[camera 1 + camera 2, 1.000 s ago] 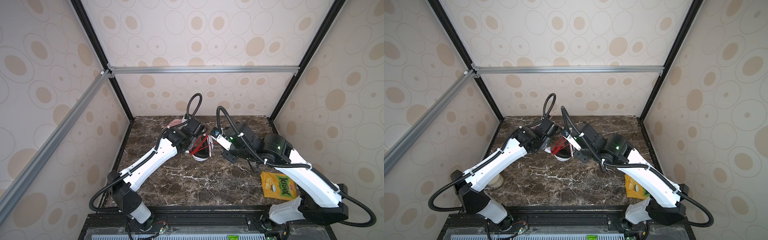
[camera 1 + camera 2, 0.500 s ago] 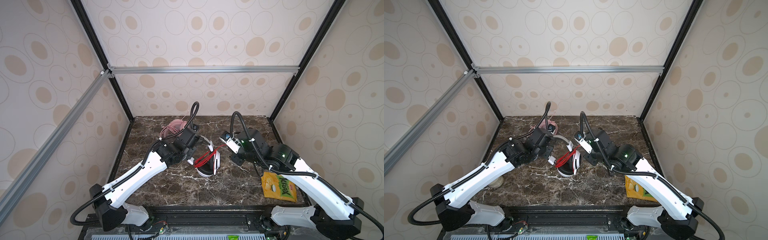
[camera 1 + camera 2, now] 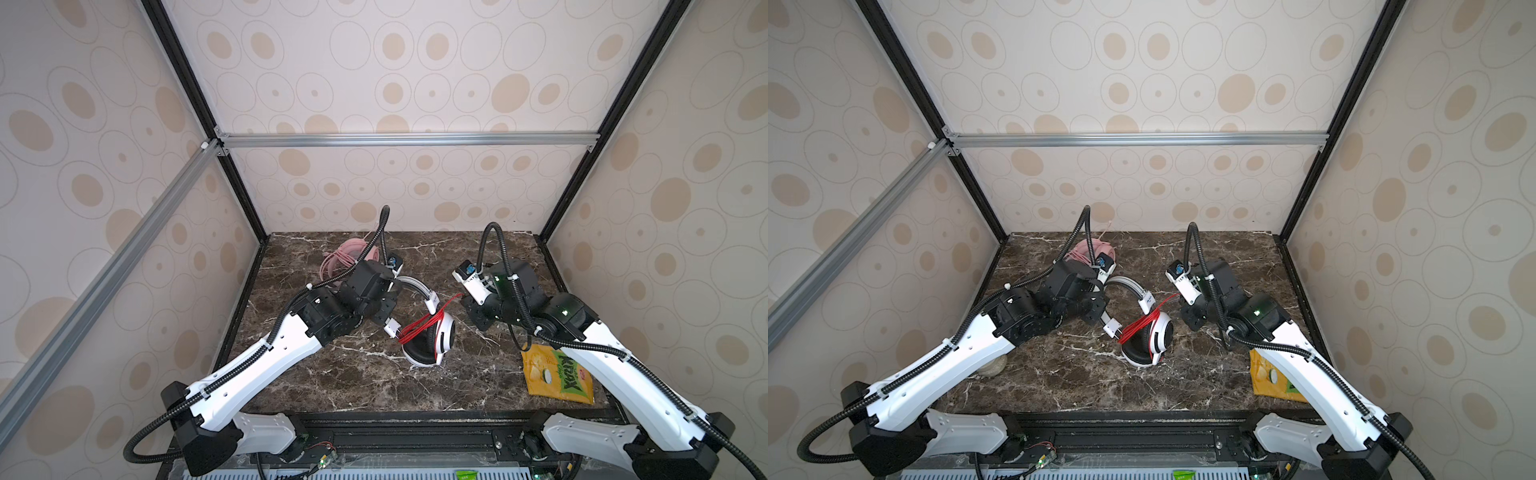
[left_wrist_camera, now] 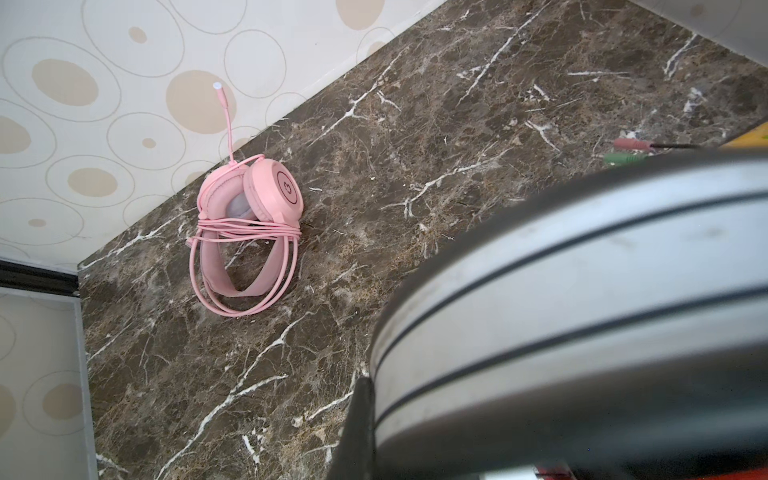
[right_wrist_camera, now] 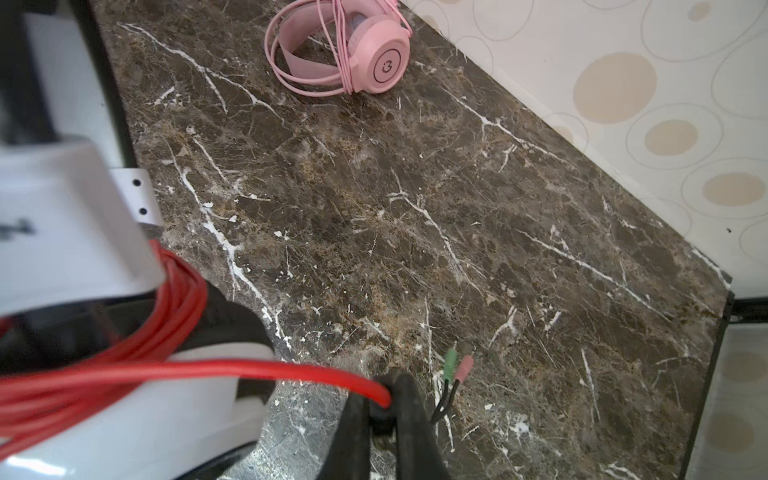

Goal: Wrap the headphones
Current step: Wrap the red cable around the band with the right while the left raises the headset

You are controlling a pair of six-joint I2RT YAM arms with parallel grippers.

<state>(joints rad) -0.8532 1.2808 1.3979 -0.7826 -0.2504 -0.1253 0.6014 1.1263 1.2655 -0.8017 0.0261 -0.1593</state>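
Over marble tabletop [image 3: 353, 386], left gripper [image 3: 393, 291] seemingly clamps silver headband [image 4: 582, 270]; right gripper [image 5: 384, 409] pinches red cable [image 5: 249, 368].

Pink headset [image 3: 338, 259], eleven o'clock of white headset [image 3: 446, 336], half hidden behind left arm [image 3: 291, 332]; silver headband [image 4: 582, 291] blurred close-up, possibly gripped.

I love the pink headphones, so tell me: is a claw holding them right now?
No, the pink headphones lie alone on the marble table by the wall, with no claw touching them.
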